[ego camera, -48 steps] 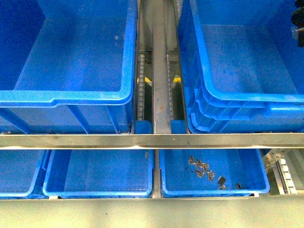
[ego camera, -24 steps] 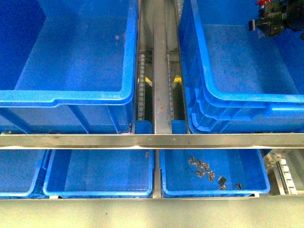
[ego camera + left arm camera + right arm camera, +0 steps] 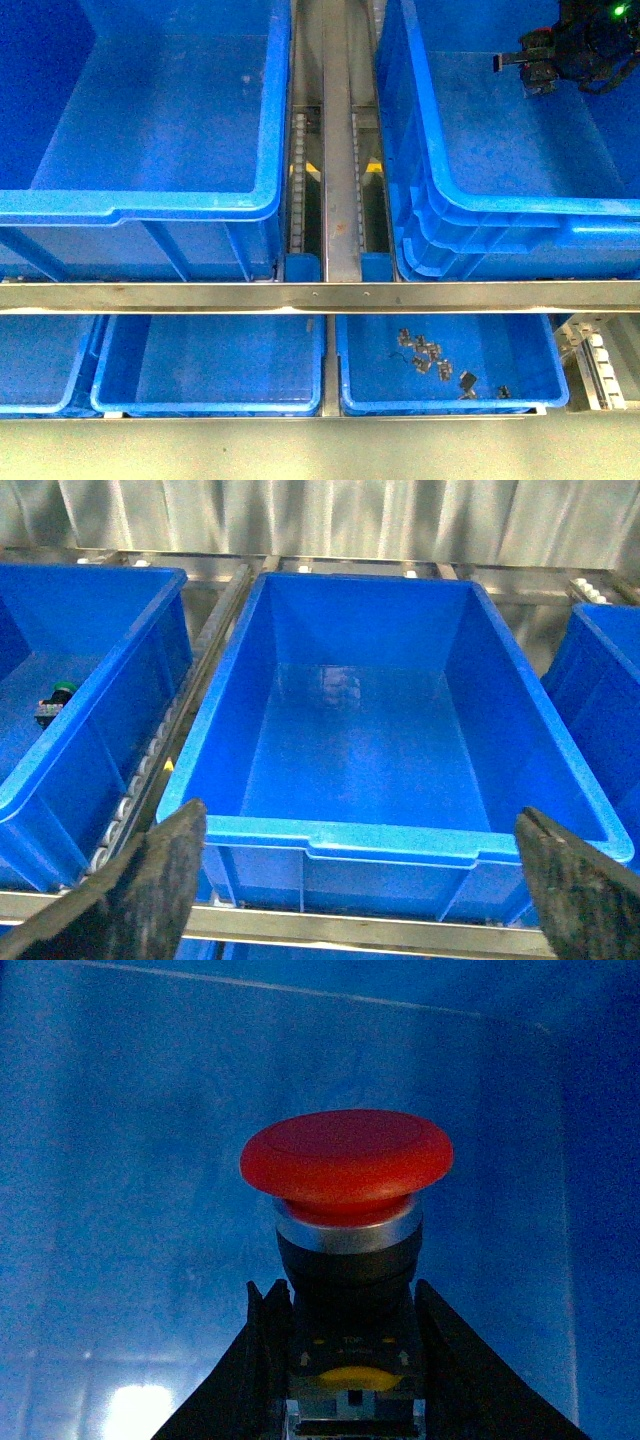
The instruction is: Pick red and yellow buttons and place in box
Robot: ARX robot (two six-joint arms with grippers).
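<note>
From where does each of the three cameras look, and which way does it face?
Front: on the robot's body, looking down at deep blue crates and shallow trays; right gripper shows top right.
Left wrist: over an empty blue crate; open left gripper frames it.
Right wrist: along the right gripper, shut on a red button.
Shared: right gripper, front and right wrist.

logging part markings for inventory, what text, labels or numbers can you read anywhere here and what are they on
Small print between two arrow marks, on the black body of the red button held in the right hand: too blurred to read for sure, possibly "TOP".
No other words, labels, brands or numbers can be made out in any view.
</note>
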